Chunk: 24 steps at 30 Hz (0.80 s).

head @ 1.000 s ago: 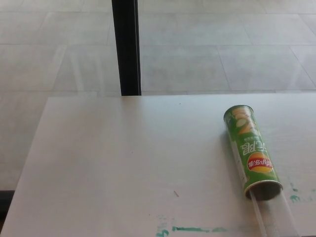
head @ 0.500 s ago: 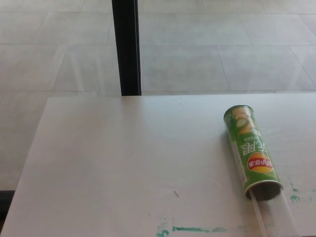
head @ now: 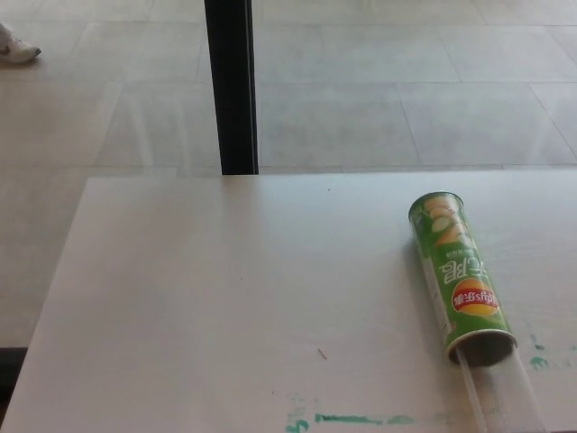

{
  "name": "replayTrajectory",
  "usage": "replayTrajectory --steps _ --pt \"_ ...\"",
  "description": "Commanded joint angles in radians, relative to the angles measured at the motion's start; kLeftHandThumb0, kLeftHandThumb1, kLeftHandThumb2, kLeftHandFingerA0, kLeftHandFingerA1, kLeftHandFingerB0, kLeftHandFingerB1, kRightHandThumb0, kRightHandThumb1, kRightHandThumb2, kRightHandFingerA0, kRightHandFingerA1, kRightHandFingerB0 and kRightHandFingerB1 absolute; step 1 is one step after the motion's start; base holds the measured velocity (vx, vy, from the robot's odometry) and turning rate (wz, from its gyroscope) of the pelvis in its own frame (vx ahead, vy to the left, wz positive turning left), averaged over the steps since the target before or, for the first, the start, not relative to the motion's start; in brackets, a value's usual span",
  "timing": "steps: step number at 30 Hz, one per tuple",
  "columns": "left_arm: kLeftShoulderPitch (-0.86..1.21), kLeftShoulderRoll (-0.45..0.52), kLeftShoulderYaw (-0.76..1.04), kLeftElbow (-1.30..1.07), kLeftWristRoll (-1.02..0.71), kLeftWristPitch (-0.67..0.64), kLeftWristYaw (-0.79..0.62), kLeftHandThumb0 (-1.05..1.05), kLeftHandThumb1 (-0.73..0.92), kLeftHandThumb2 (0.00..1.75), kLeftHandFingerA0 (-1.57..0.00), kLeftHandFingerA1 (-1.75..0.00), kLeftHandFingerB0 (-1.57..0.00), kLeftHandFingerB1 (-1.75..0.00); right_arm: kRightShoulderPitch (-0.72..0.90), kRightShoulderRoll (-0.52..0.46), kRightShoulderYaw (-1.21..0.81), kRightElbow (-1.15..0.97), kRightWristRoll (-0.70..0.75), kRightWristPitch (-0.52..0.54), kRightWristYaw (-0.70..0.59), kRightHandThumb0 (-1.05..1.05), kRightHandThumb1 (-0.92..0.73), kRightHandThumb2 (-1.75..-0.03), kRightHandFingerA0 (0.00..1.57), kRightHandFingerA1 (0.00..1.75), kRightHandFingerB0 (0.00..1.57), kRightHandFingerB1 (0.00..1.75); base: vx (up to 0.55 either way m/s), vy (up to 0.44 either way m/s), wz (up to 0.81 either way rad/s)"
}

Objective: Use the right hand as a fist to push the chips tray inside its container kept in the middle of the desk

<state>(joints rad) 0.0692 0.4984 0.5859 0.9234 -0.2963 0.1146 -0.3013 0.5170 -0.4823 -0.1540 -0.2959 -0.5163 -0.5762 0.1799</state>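
Green cardboard chips can point(head: 460, 275) lies on the white tabletop point(head: 225, 289), clear plastic tray point(head: 505, 397) protruding; no robot hand visible.

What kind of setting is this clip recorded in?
Probably an indoor lab or office space: a plain white desk marked with green paint smears, a pale tiled floor beyond it, and a black post.

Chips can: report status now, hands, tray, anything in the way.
Both hands out of view. Chips can lying on desk, open end toward robot. Clear tray sticking out, not yet pushed in. Nothing blocking it.
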Motion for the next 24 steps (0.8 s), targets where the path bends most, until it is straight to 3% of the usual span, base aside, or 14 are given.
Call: replayTrajectory --steps 1,5,6,7,10,11,12,13,14,15,17,18,19,24 --pt "0.021 0.042 0.008 0.004 -0.007 -0.03 -0.007 -0.91 0.64 1.61 -0.13 -0.9 -0.09 -0.65 -0.065 -0.078 0.055 0.062 -0.344 0.117 -0.014 -0.65 -0.83 -0.65 0.98 0.83 0.78 0.54 0.0 0.0 0.0" --pt "0.009 0.048 0.003 0.026 0.005 -0.036 0.01 -0.87 0.62 1.58 -0.19 -0.91 -0.08 -0.64 -0.103 -0.086 0.079 0.077 -0.39 0.151 -0.017 -0.66 -0.84 -0.65 0.96 0.84 0.78 0.54 0.0 0.0 0.0" --pt "0.012 0.049 0.0 0.018 0.007 -0.035 0.009 -0.88 0.61 1.59 -0.18 -0.91 -0.09 -0.66 -0.123 -0.093 0.096 0.091 -0.43 0.172 -0.018 -0.71 -0.66 -0.97 0.93 0.94 0.72 0.63 0.0 0.0 0.0" --pt "0.014 0.048 -0.001 0.009 0.008 -0.029 0.015 -0.87 0.61 1.58 -0.2 -0.92 -0.08 -0.65 -0.136 -0.105 0.109 0.119 -0.444 0.162 -0.038 -0.71 -0.67 -0.98 0.93 0.96 0.72 0.64 0.0 0.0 0.0" --pt "0.029 0.044 -0.001 -0.022 0.006 -0.022 0.009 -0.78 0.45 1.66 -0.15 -1.27 0.0 -0.78 -0.145 -0.11 0.127 0.144 -0.473 0.17 -0.07 -0.67 -0.86 -0.66 0.93 0.98 0.8 0.55 0.0 0.0 0.0" --pt "0.03 0.045 0.003 -0.016 0.004 -0.025 0.009 -0.74 0.45 1.67 -0.14 -1.25 0.0 -0.76 -0.146 -0.11 0.136 0.145 -0.486 0.184 -0.062 -0.67 -0.86 -0.66 0.92 0.98 0.79 0.54 0.0 0.0 0.0" --pt "0.022 0.049 0.004 0.007 0.005 -0.031 0.011 -0.9 0.57 1.58 -0.19 -0.92 -0.05 -0.65 -0.151 -0.11 0.145 0.155 -0.49 0.191 -0.058 -0.66 -0.83 -0.66 0.93 1.01 0.78 0.54 0.0 0.0 0.0" --pt "0.009 0.055 0.002 0.036 0.008 -0.037 0.013 -0.9 0.57 1.58 -0.19 -0.92 -0.05 -0.65 -0.157 -0.11 0.154 0.17 -0.488 0.194 -0.059 -0.66 -0.83 -0.66 0.93 1.01 0.78 0.54 0.0 0.0 0.0" --pt "0.012 0.056 0.0 0.032 0.009 -0.036 0.008 -0.74 0.45 1.65 -0.11 -1.2 0.0 -0.71 -0.156 -0.111 0.155 0.169 -0.492 0.197 -0.059 -0.66 -0.84 -0.65 0.92 1.03 0.78 0.53 0.0 0.0 0.0" --pt "0.015 0.06 -0.004 0.037 0.015 -0.039 0.006 -0.9 0.56 1.56 -0.19 -0.9 -0.03 -0.64 -0.164 -0.11 0.167 0.176 -0.523 0.209 -0.083 -0.67 -0.85 -0.65 0.95 1.04 0.81 0.53 0.0 0.0 0.0" --pt "0.017 0.058 -0.005 0.041 0.017 -0.044 0.01 -0.87 0.56 1.56 -0.21 -0.91 -0.01 -0.65 -0.165 -0.112 0.179 0.181 -0.548 0.225 -0.099 -0.67 -0.85 -0.66 0.93 1.05 0.8 0.54 0.0 0.0 0.0" --pt "0.025 0.059 -0.009 0.03 0.019 -0.046 0.0 -0.87 0.55 1.57 -0.2 -0.91 -0.02 -0.66 -0.169 -0.113 0.183 0.188 -0.547 0.226 -0.103 -0.71 -0.65 -0.95 0.94 1.04 0.74 0.63 0.0 0.0 0.0" --pt "0.026 0.06 -0.007 0.033 0.017 -0.044 -0.001 -0.85 0.56 1.57 -0.18 -0.9 0.0 -0.63 -0.171 -0.114 0.188 0.186 -0.551 0.235 -0.095 -0.67 -0.85 -0.66 0.93 1.09 0.79 0.53 0.0 0.0 0.0" --pt "0.025 0.063 -0.008 0.033 0.022 -0.044 0.021 -0.88 0.56 1.57 -0.21 -0.9 -0.02 -0.61 -0.214 -0.119 0.214 0.207 -0.562 0.249 -0.12 -0.67 -0.83 -0.65 0.99 1.1 0.79 0.56 0.0 0.0 0.0"
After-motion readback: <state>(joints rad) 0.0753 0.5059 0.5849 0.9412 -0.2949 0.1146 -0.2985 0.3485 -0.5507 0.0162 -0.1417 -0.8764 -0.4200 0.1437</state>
